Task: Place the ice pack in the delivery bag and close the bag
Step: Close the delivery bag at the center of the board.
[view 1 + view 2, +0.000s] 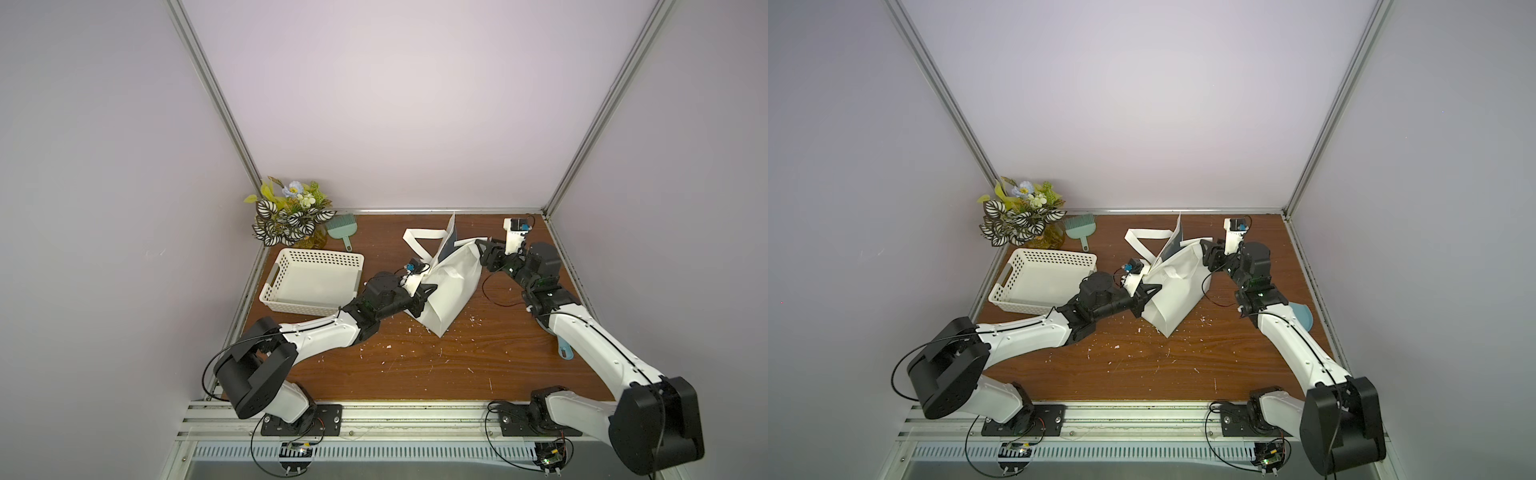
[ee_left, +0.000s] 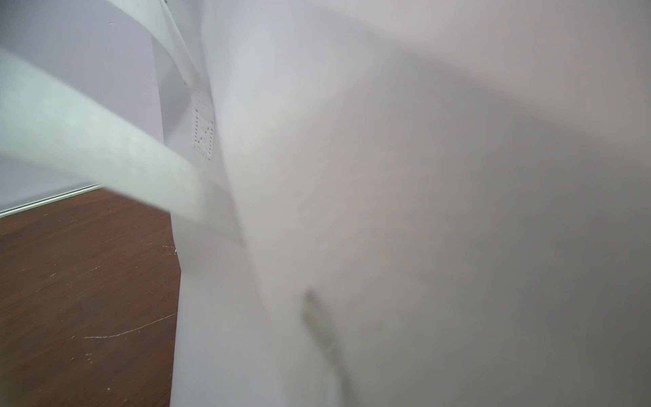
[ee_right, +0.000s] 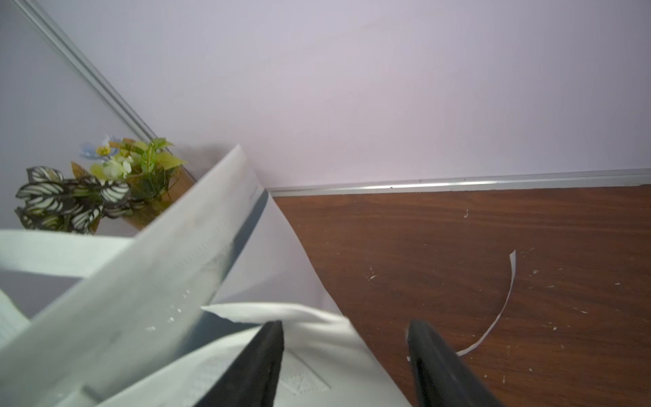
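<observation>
The delivery bag (image 1: 451, 286) (image 1: 1177, 286), white fabric with loop handles and a raised flap, stands mid-table in both top views. My left gripper (image 1: 424, 296) (image 1: 1148, 296) presses into the bag's left wall and is shut on its fabric. In the left wrist view the bag's white cloth (image 2: 387, 176) fills most of the frame and covers the jaws. My right gripper (image 1: 484, 247) (image 3: 347, 327) is open at the bag's far right top corner, with the bag's edge (image 3: 317, 370) lying beneath its spread black fingers (image 3: 271, 356). The ice pack is hidden or out of view.
A white perforated basket (image 1: 311, 278) stands left of the bag. A potted plant (image 1: 291, 220) and a green brush (image 1: 343, 230) sit at the back left. A blue object (image 1: 1302, 316) lies under the right arm. A paper strip (image 3: 503, 306) and white crumbs litter the wood.
</observation>
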`<state>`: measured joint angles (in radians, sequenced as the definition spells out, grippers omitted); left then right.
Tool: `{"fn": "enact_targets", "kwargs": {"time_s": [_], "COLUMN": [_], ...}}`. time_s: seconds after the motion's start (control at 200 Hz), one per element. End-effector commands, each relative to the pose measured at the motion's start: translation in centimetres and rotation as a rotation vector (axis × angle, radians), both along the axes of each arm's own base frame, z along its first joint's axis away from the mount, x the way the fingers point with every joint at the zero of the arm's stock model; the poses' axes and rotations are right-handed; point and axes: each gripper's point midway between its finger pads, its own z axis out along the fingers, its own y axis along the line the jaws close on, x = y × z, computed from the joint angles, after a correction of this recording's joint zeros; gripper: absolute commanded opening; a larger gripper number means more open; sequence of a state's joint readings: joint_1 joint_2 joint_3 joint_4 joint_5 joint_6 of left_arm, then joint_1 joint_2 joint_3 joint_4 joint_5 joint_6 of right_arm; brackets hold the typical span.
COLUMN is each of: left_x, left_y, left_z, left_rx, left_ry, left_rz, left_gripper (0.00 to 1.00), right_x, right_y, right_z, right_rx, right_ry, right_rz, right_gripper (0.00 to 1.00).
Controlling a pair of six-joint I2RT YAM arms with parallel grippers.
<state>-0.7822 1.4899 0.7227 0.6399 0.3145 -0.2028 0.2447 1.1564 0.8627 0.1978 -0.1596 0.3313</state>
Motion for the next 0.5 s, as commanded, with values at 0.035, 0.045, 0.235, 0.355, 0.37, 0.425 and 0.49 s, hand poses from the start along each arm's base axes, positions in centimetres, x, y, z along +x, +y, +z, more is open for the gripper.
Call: {"fn": "enact_targets", "kwargs": {"time_s": [0.035,0.045,0.235,0.355,0.37,0.425,0.49], "left_x": [0.1,0.1,-0.1,0.1,0.1,0.1,0.1], "left_y": [-0.2,-0.2,-0.2,-0.1,-0.1,-0.1,-0.2], "left_z": [2.0,1.9,2.1,2.3,2.4,2.4,2.4], "left_rx": [-0.058,-0.056,-0.064,-0.068,-0.067,-0.07,-0.073], "left_ry": [-0.052,-0.051,-0.055,-0.062,-0.063,-0.064,-0.065], "left_rz": [-0.007,-0.007,-0.012,-0.003,-0.002,-0.002,-0.005], "left_gripper": [0.01,0.01,0.0,0.01,0.01,0.01,0.01], "right_x": [-2.7,-2.9,-5.2,-5.8,-5.9,-6.6,-7.6], "right_y": [1.0,1.3,5.4,4.0,3.7,2.2,1.2], "right_z": [1.4,1.5,3.0,3.1,3.4,4.4,6.2], "right_rx": [0.052,0.051,0.099,0.072,0.058,0.021,0.01], "right_ry": [0.158,0.161,0.23,0.288,0.279,0.238,0.148], "right_rz": [-0.028,-0.022,0.065,-0.031,-0.038,-0.081,-0.083], "right_gripper": [0.63,0.64,0.69,0.68,0.68,0.68,0.68]}}
